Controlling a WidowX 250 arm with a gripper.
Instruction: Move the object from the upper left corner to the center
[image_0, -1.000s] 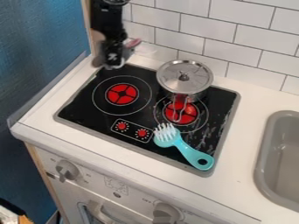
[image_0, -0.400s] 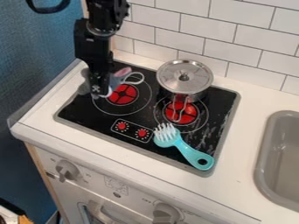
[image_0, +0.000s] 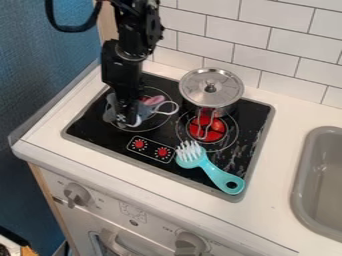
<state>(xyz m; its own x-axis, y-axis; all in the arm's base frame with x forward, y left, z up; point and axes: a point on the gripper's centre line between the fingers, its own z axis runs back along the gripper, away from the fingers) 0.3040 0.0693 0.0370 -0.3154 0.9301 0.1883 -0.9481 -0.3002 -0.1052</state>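
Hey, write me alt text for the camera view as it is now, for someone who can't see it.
A black robot gripper is at a gray-and-pink object with a white loop, on the left side of a black toy stovetop. To the right are a lidded metal pot and, nearer the front, a turquoise brush.

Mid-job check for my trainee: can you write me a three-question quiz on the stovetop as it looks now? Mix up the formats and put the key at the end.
1. Multiple choice: Which thing lies on the stovetop in front of the pot?
a) a red spoon
b) a turquoise brush
c) a folded towel

2. True or false: The pot stands without its lid.

3. Fill in the blank: Seen from the camera, the pincer and the grey-and-pink item with it are to the ____ of the pot.

Key: 1 b; 2 false; 3 left
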